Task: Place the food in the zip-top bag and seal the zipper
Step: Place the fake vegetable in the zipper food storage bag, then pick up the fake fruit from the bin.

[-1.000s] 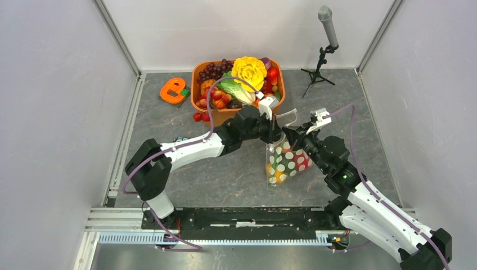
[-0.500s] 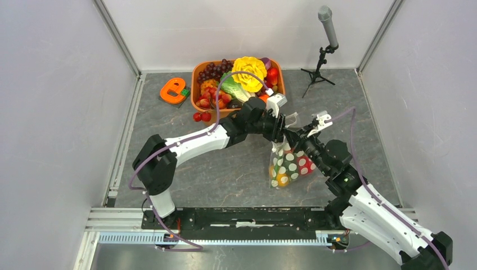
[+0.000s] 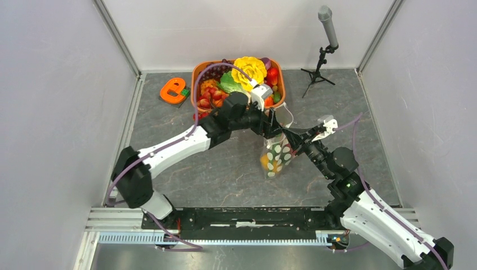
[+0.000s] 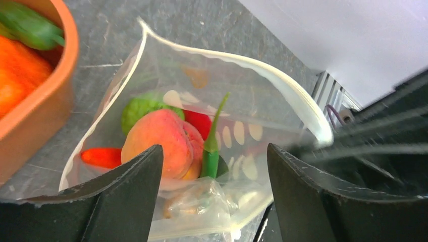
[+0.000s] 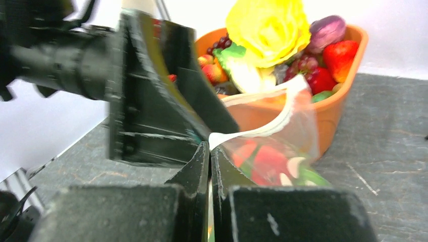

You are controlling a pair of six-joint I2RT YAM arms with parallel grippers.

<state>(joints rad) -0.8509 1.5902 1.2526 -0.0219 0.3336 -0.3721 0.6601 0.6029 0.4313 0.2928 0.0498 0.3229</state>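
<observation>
Two arms are reaching in: left arm [image 3: 180, 147] from lower left, right arm [image 3: 371, 211] from lower right. One zip-top bag [image 3: 277, 157] is hanging at centre, and it's carrying one peach [image 4: 161, 141], one bumpy green fruit [image 4: 139, 107], one green pod [image 4: 212, 146] and two red pieces [image 4: 101, 156]. One orange tub [image 3: 280, 85] is sitting upper centre, one microphone [image 3: 328, 25] upper right.

A gray, stone-patterned table [image 3: 225, 169] carries 1 orange tub [image 3: 281, 84] at the far middle. 2 red toy fruits sit just off the tub's near left corner, and 1 orange-and-green object [image 3: 174, 90] lies farther left. A microphone tripod [image 3: 316, 76] stands far right. The zip-top bag [image 3: 277, 157] is mid-table; whether it touches the table is unclear.
</observation>
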